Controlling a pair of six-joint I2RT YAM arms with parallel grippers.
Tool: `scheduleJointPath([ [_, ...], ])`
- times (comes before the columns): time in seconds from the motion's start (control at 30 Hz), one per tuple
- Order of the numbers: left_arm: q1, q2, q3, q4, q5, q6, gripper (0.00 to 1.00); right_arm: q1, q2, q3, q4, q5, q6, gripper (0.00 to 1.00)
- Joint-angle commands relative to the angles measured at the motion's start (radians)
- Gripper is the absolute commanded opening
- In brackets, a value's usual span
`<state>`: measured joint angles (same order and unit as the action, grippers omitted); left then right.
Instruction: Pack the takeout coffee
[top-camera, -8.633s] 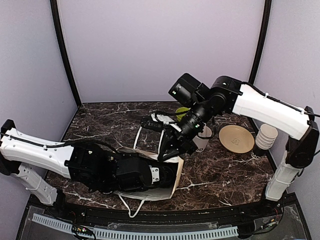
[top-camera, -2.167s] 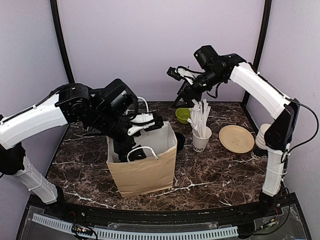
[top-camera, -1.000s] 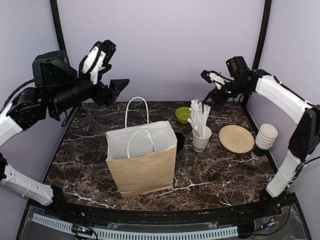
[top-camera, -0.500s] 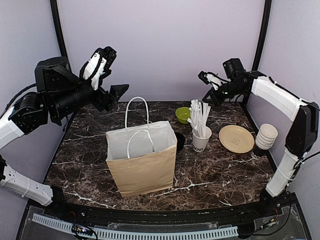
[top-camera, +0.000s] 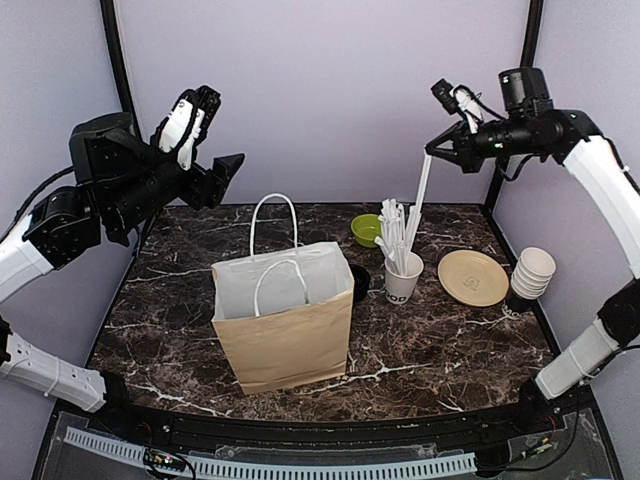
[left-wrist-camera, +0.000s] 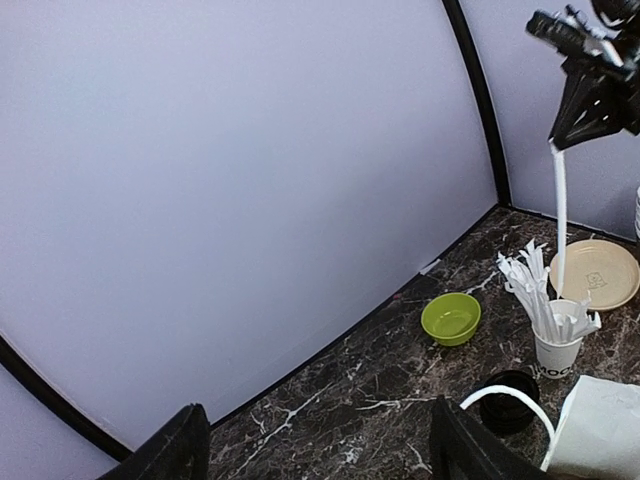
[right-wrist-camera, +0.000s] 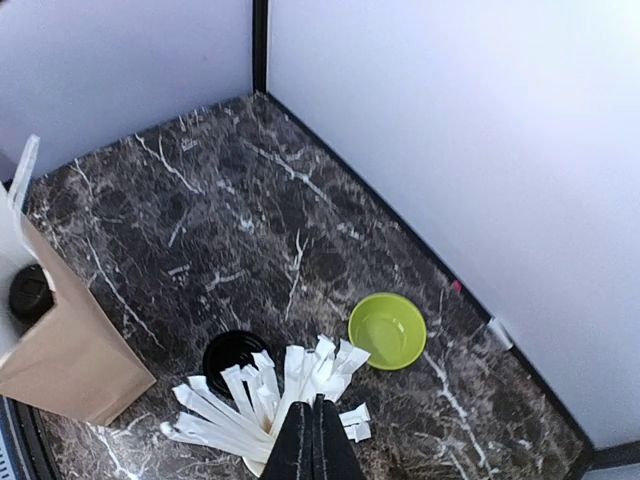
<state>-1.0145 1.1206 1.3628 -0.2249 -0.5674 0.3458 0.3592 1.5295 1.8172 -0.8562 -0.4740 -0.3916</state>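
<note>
top external: right tool (top-camera: 430, 152) up high, pinching straw (top-camera: 419, 200)

From above, the bag (top-camera: 285, 345) hides its contents and half of 1 black round item (top-camera: 361, 284) behind it; the right wrist view crops the bag, showing only a coffee lid (right-wrist-camera: 30, 291).

Handles (top-camera: 273, 196) over open bag (top-camera: 285, 340) mouth

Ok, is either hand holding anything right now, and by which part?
The right hand is shut on the top end of one wrapped straw, which hangs down toward the straw cup. The left hand is open and holds nothing.
</note>
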Motion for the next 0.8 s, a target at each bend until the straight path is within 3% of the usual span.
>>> scheduleJointPath([
  [0.0,0.032,-0.012,-0.015,0.089,-0.067,0.030,0.77,-0.004,-0.115,0.116,-0.036,-0.109,0.001,0.00],
  [0.27,0.048,-0.049,-0.029,0.091,-0.101,0.000,0.76,0.017,-0.108,0.269,-0.036,-0.430,0.081,0.00],
  [0.6,0.048,-0.138,-0.073,0.052,-0.119,-0.046,0.74,0.197,0.000,0.377,0.012,-0.506,0.155,0.00],
  [0.77,0.048,-0.166,-0.087,0.028,-0.115,-0.061,0.74,0.297,0.059,0.374,-0.008,-0.445,0.128,0.00],
])
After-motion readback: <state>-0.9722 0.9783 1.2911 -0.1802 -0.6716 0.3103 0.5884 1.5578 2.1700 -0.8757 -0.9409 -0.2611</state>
